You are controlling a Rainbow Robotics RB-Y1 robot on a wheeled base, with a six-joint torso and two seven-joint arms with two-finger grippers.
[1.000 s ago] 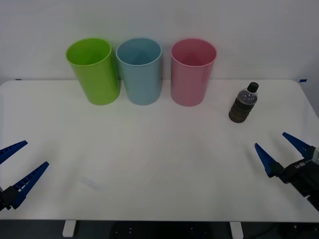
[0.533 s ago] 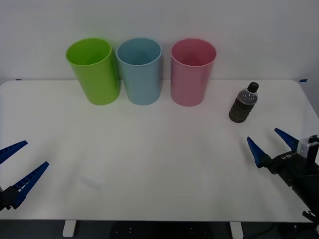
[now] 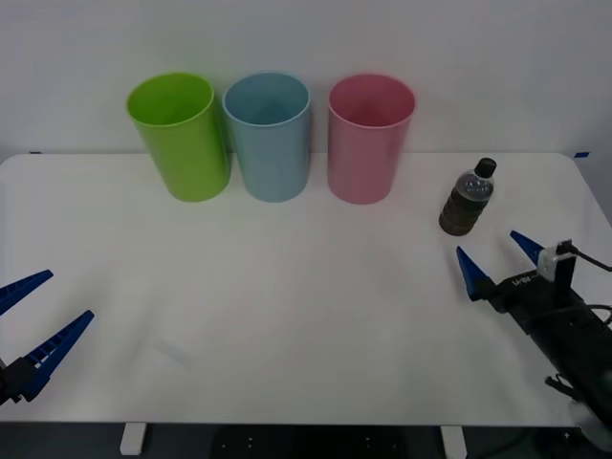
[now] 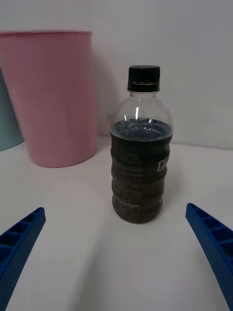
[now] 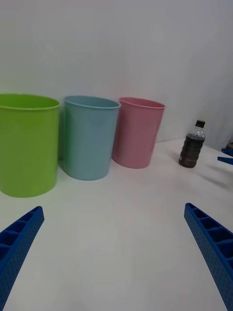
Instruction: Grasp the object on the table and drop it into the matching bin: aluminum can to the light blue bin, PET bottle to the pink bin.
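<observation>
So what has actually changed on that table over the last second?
The right hand, its blue fingers spread open, has moved forward across the white table toward the small clear plastic bottle of dark liquid, but is not touching it yet. The bottle, the tall pink plastic bin, the pale blue bin and the lime green bin stayed put. The left hand stayed parked, open, at the near left edge.

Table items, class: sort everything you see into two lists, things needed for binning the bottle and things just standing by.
Needed for the job:
- bottle, standing upright on the table
- pink bin
- right gripper, open, just short of the bottle

Standing by:
- light blue bin
- green bin
- left gripper, open, parked at the table's near edge
</observation>
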